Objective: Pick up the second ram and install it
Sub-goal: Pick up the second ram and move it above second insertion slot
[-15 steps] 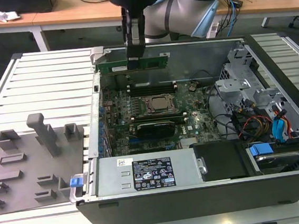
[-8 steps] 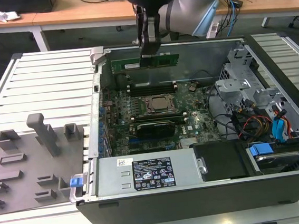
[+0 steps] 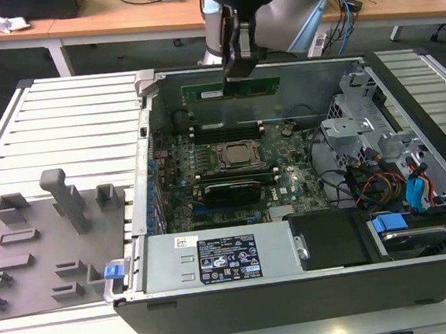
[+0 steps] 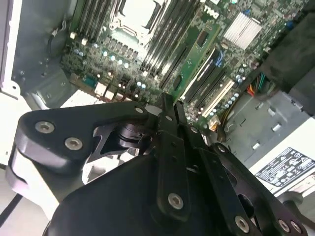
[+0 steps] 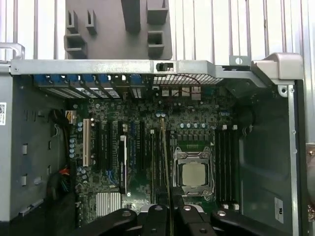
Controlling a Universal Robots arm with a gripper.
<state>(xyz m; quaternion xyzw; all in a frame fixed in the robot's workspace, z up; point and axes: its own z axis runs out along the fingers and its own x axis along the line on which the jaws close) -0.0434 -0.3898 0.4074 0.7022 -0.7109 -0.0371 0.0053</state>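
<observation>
Second ram (image 3: 231,89): upper centre of the exterior view, in the air, level, long edge facing down over the board. In the second wrist view it's the green stick (image 4: 194,59) running out from the fingers. In the first wrist view it's edge-on, a thin line (image 5: 165,162).
Gripper (image 3: 238,64): jaws clamped on the second ram from above, approx. mid-length. Prob. so the stick hangs balanced and the contact edge stays free (my reading, not seen).
Orientation: stick runs parallel w/ the long memory slots (image 5: 155,157) next to the CPU socket (image 3: 237,154). That looks like the reason it's held flat and square.
Height: clear of the slots, not seated. Pick-up looks done, install not.
Motherboard (image 3: 232,174): mid-frame in the exterior view, lying flat in the open PC case (image 3: 298,294), directly under the stick.
Grey tray (image 3: 26,257): lower left of the exterior view, outside the case, well apart from the gripper.
</observation>
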